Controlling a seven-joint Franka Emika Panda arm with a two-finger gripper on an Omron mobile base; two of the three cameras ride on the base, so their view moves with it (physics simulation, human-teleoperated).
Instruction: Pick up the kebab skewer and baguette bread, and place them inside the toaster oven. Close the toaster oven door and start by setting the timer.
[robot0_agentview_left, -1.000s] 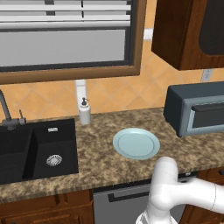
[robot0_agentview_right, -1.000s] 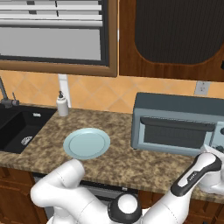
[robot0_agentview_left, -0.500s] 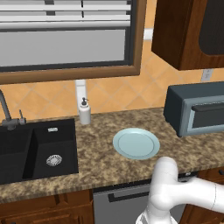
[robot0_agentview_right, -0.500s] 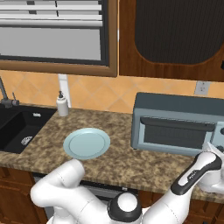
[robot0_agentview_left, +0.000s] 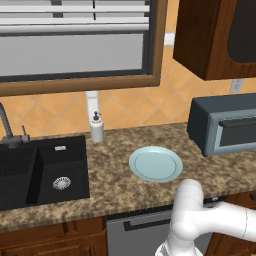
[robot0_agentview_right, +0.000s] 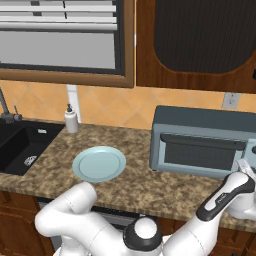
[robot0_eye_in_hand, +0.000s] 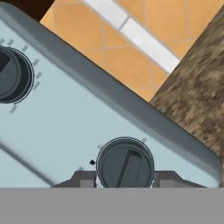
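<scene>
Speckled brown granite tabletop (robot0_agentview_left: 115, 180) runs under the window, carrying a black sink (robot0_agentview_left: 40, 170), a white soap dispenser (robot0_agentview_left: 96, 127) and a round pale-blue plate (robot0_agentview_left: 155, 164) with nothing on it. At the right end stands the boxy slate-grey toaster oven (robot0_agentview_right: 202, 141), its drop-down glass door (robot0_agentview_right: 200, 155) shut, so the loading steps look done (I can't see the skewer or bread through the glass). Only the arm's wrist and hand have shifted slightly over the last second; the arm is still at the oven's right end. In the hand view the gripper (robot0_eye_in_hand: 125, 180) straddles a round dark timer knob (robot0_eye_in_hand: 125, 165) on the pale control panel, its fingers close at either side, apparently clamped on it, ready to turn.
</scene>
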